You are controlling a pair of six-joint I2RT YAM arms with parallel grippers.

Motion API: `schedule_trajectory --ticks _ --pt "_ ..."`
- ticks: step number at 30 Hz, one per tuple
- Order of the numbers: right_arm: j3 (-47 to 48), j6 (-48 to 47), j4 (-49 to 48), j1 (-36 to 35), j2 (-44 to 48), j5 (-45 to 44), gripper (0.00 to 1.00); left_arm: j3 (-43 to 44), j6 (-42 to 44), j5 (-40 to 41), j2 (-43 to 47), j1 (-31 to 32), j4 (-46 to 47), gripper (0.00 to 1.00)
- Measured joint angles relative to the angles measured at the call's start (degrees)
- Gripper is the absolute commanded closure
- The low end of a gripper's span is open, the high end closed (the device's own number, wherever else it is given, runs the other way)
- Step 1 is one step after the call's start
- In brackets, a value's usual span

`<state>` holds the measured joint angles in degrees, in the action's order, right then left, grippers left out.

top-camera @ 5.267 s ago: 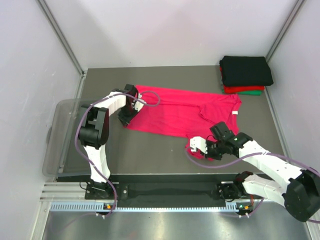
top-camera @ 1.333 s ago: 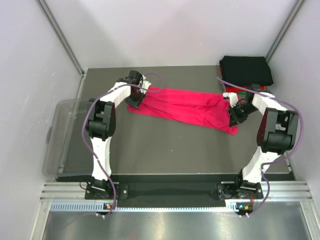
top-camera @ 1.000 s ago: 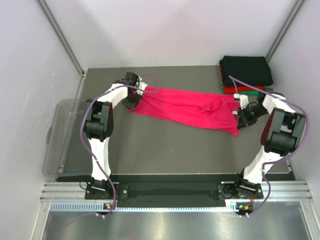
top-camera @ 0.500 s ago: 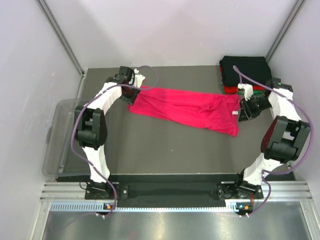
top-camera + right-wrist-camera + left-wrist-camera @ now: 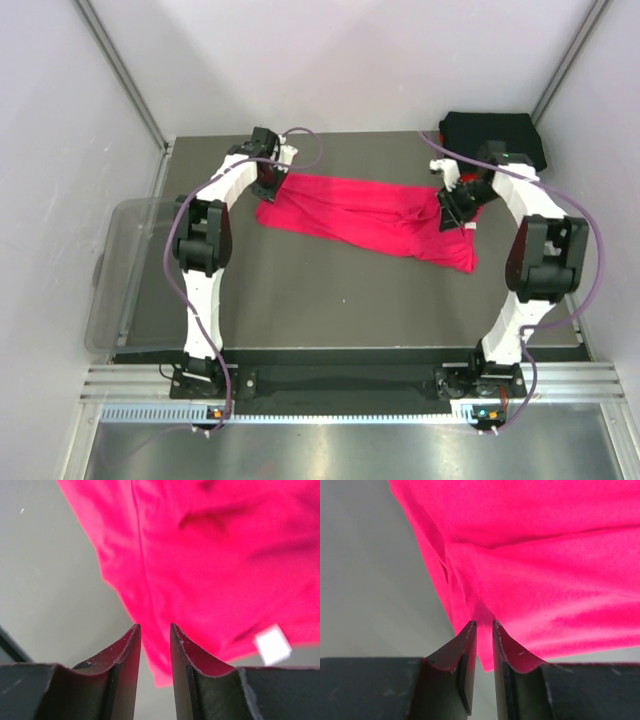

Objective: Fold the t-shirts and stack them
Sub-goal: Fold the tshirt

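From above and behind the arm bases, we look steeply down on the whole dark grey table [image 5: 330, 300]. Each wrist camera sits very close, looking along the left gripper [image 5: 484, 626] or the right gripper [image 5: 155, 627]. All three views share the bright magenta-pink cloth t-shirt [image 5: 370, 215]. Each wrist view shows one end of it, the right one the end with the small white neck label [image 5: 272, 650].

- The right gripper [image 5: 154, 627] comes up from 6 o'clock, its two dark fingers [image 5: 125, 670] nearly together with a thin strip of pink cloth in the gap.
- The pink shirt [image 5: 210, 555] fills the view from 12 to 4 o'clock, creased, with its edge running down to the fingertips.
- A blurred white label [image 5: 272, 650] sits at 4 o'clock, near the shirt's lower edge.
- Grey table [image 5: 50, 580] shows at 9 o'clock.
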<state>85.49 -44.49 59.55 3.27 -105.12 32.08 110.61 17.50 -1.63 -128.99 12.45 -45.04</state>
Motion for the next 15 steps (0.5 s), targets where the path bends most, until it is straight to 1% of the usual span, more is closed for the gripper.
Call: schedule_trajectory --ticks 1,3,9,15 --pt "1.3 0.3 -0.4 -0.9 -1.6 -0.2 0.69 -0.3 -0.1 0.0 0.0 0.0 -0.2 0.80" --pt "4.0 1.2 -1.0 -2.4 -4.7 -0.5 0.69 -1.6 -0.3 0.2 0.0 0.0 0.0 0.82" --pt "12.0 2.8 -2.2 -5.8 -13.8 -1.2 0.68 -7.4 -0.5 0.6 1.4 -0.2 1.4 0.82" --pt "14.0 3.7 -3.1 -7.4 -17.3 -2.6 0.63 -13.6 -0.5 1.6 4.9 -0.3 3.7 0.82"
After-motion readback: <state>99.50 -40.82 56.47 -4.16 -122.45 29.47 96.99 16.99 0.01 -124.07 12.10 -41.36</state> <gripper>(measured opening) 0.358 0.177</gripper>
